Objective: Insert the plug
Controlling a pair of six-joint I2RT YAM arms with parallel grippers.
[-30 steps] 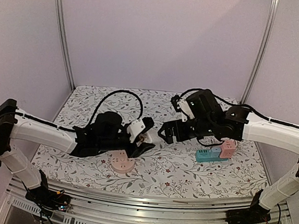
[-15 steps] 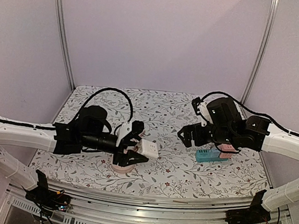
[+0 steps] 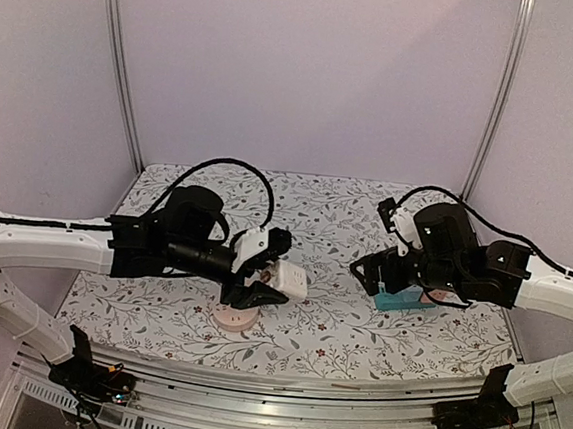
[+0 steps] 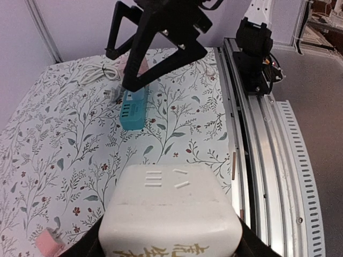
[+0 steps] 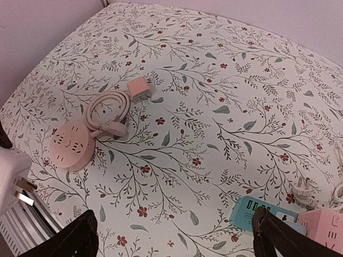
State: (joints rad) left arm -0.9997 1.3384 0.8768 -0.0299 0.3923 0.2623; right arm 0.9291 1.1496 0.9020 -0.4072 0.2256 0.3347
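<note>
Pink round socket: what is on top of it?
Nothing sits on the pink round socket; its holes are bare. From above, the left end effector with the white adapter hides one edge.

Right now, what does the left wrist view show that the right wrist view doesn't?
Only the left wrist view: the gold-lettered face of the plug close up, the right claw standing open, and the rail at the table's near edge. Only the right wrist view: the face of the round socket and its coiled cord. Both: the teal strip, the floral table, and the plug, though the right wrist view catches only its edge and prongs.
</note>
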